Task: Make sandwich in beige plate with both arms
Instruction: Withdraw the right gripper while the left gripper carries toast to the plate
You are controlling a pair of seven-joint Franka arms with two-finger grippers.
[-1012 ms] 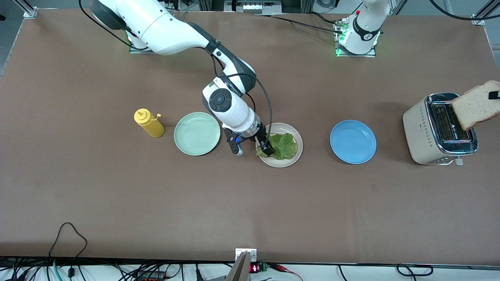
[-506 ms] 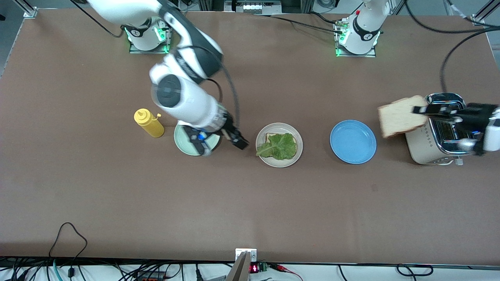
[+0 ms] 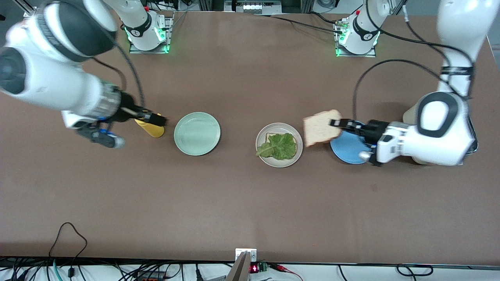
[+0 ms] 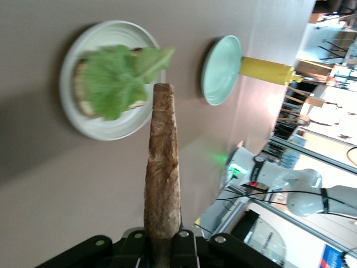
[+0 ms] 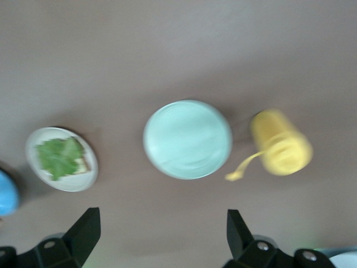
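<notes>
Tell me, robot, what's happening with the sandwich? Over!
Left gripper shut on bread slice, beside beige plate. Right gripper open over mustard bottle. Lettuce on bottom slice. Nothing in the way.

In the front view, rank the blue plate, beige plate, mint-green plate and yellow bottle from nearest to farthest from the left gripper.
The left gripper holds the bread slice.
1. Blue plate: directly under the gripper.
2. Beige plate: beside it, with lettuce on it.
3. Mint-green plate: toward the right arm's end.
4. Yellow bottle: farthest, under the right gripper.
</notes>
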